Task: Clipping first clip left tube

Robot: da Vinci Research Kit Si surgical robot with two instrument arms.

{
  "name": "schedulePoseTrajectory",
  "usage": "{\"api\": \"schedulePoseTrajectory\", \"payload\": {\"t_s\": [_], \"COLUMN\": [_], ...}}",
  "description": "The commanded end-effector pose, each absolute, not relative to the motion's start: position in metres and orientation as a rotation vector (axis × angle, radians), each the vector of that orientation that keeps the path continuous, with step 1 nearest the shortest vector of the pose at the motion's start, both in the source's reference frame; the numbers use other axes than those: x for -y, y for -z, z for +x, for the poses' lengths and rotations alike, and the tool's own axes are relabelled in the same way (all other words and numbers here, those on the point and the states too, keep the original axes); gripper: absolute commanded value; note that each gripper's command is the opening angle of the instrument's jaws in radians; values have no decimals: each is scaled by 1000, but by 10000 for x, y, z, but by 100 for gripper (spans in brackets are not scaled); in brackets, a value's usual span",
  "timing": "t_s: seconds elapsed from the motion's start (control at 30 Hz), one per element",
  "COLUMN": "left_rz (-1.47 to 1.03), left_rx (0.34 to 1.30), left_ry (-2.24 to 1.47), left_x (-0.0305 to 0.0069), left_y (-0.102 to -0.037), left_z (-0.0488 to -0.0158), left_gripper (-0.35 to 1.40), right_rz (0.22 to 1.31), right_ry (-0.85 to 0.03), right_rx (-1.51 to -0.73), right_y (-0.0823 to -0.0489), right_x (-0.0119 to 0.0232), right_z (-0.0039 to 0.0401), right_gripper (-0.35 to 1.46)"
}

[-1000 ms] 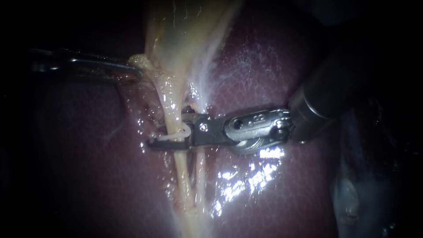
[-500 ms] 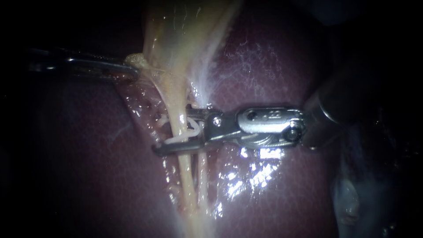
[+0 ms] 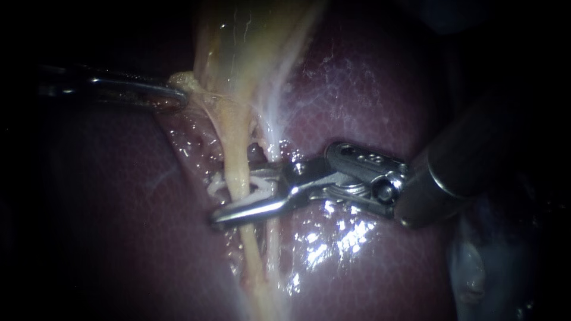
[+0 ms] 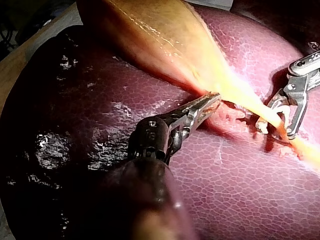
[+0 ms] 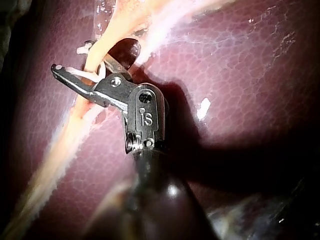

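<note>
Centrally, item 1, left tube [image 3: 236, 157]: the thicker, yellow one, running from far to near down the middle of the scene. It passes between the right instrument's jaws.
Item 2, clip [image 3: 257, 189]: white, set around the left tube, between those jaws.
Item 3, right instrument [image 3: 232, 197]: shaft enters from the right. Its jaws are parted with a plain gap, one on each side of the left tube. Whether they touch the clip cannot be told.
Item 4, left instrument [image 3: 181, 95]: shaft enters from the left. Its jaws are closed on a fold of pale tissue at the gallbladder's left edge, well apart from the clip.
Item 5, gallbladder [image 3: 250, 41]: pale yellow, at the far side, narrowing toward the near side into two tubes.
Item 6, right tube [image 3: 272, 238]: thinner and paler, just beside the left tube on its right. The nearer jaw of the right instrument crosses in front of it.
Item 7, liver [image 3: 369, 89]: dark red, wet and glossy, lying under everything else.
</note>
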State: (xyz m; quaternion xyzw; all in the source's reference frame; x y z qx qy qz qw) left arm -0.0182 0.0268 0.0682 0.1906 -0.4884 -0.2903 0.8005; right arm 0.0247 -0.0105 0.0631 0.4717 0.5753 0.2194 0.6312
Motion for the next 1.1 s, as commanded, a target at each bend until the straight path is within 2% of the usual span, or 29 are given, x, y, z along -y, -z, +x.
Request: {"api": "schedulePoseTrajectory", "payload": {"t_s": [0.03, 0.27, 0.67, 0.77, 0.9, 1.03, 1.1], "left_rz": [409, 408, 408, 408, 408, 408, 408], "left_rx": [1047, 1047, 1047, 1047, 1047, 1047, 1047], "left_ry": [623, 623, 623, 623, 623, 623, 623], "left_x": [-268, -268, -267, -267, -267, -267, -267], "left_y": [-682, -681, -681, -681, -681, -681, -681], "left_z": [-182, -182, -181, -181, -181, -181, -181], "left_gripper": [-35, -35, -35, -35, -35, -35, -35], "right_rz": [1086, 1154, 1179, 1179, 1178, 1178, 1182], "right_ry": [-498, -479, -488, -488, -488, -489, -493], "right_rx": [-1313, -1284, -1264, -1265, -1265, -1265, -1262], "right_y": [-633, -634, -635, -635, -635, -637, -639], "right_x": [110, 139, 153, 153, 152, 151, 150], "right_z": [247, 250, 242, 241, 242, 243, 242], "right_gripper": [48, 48, 41, 30, 5, -11, -35]}}
